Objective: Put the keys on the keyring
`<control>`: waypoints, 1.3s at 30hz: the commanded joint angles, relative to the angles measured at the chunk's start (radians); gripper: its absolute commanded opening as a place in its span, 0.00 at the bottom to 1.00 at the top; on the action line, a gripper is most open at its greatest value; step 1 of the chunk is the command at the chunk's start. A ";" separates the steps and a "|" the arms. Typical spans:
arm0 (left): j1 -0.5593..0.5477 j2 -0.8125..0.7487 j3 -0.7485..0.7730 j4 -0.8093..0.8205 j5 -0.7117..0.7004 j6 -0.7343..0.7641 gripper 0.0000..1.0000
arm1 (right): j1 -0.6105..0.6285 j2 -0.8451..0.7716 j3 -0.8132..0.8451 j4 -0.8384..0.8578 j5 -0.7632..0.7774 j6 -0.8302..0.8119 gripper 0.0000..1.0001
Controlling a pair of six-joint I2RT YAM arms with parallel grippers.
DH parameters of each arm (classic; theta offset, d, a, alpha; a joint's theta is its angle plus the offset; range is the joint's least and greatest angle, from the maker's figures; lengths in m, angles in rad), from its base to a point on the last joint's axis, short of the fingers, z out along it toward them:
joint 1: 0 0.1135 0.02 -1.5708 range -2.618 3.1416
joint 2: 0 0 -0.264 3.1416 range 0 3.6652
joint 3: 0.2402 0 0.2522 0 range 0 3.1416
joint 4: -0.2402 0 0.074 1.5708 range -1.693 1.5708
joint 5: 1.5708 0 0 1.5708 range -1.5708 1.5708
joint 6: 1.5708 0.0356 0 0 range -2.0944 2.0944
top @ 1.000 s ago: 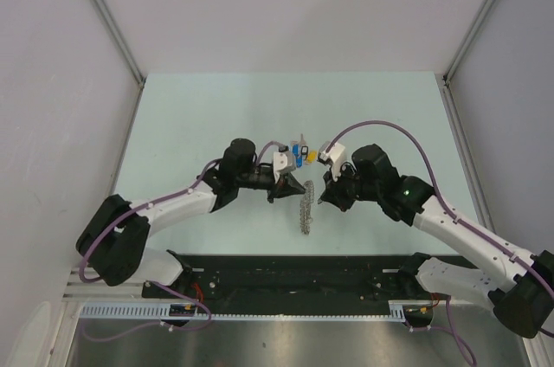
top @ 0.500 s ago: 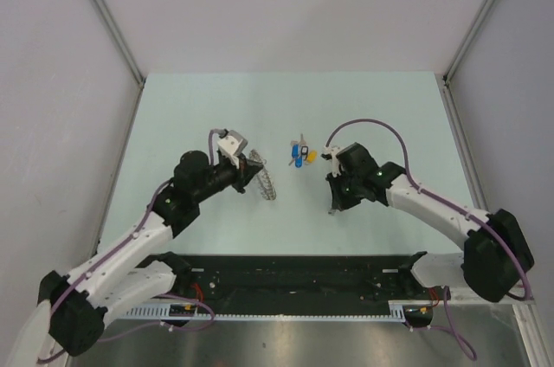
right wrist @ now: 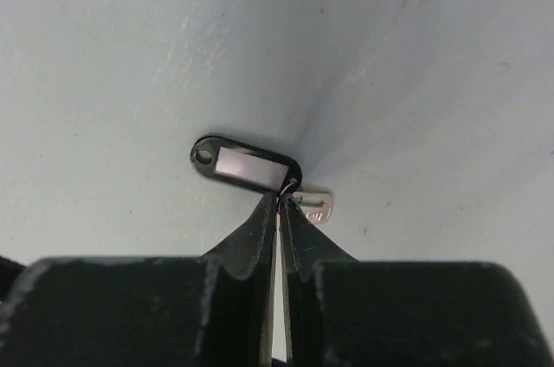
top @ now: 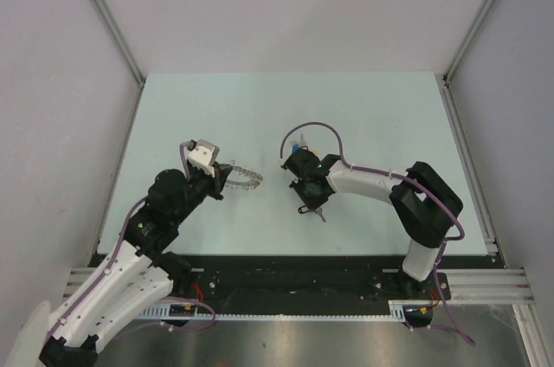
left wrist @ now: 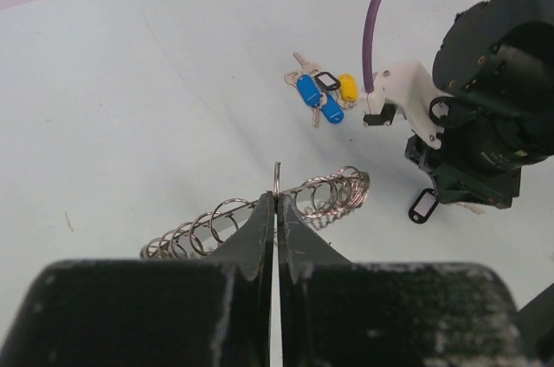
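Note:
The keyring (top: pixel 246 179) is a silvery coil of wire loops, stretched out level left of centre. My left gripper (top: pixel 223 178) is shut on one of its loops, also seen in the left wrist view (left wrist: pixel 322 196) ahead of the gripper (left wrist: pixel 277 199). The keys (top: pixel 301 151) with blue and yellow heads lie in a cluster on the table, also in the left wrist view (left wrist: pixel 320 93). My right gripper (right wrist: pixel 281 200) is shut on the small loop joining a black-rimmed oval tag (right wrist: pixel 245 165) to a metal key (right wrist: pixel 315 207), low over the table just in front of the cluster.
The pale green table (top: pixel 190 116) has grey walls on three sides. A black rail (top: pixel 294 276) runs along its near edge. The right arm (top: pixel 372 181) reaches in low from the right, with its purple cable (top: pixel 312 129) arching over the key cluster.
My left arm has pulled back to the left, taking the keyring from the centre. My right gripper has come down close to the table and now holds the black-tagged key.

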 commanded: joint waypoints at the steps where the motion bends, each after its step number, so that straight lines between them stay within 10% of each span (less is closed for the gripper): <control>1: 0.009 -0.036 -0.002 0.025 -0.074 0.020 0.00 | 0.020 0.053 0.062 0.040 0.100 -0.037 0.07; 39: 0.164 -0.074 -0.031 0.065 0.061 0.003 0.00 | -0.028 -0.369 -0.265 0.380 -0.246 -0.228 0.00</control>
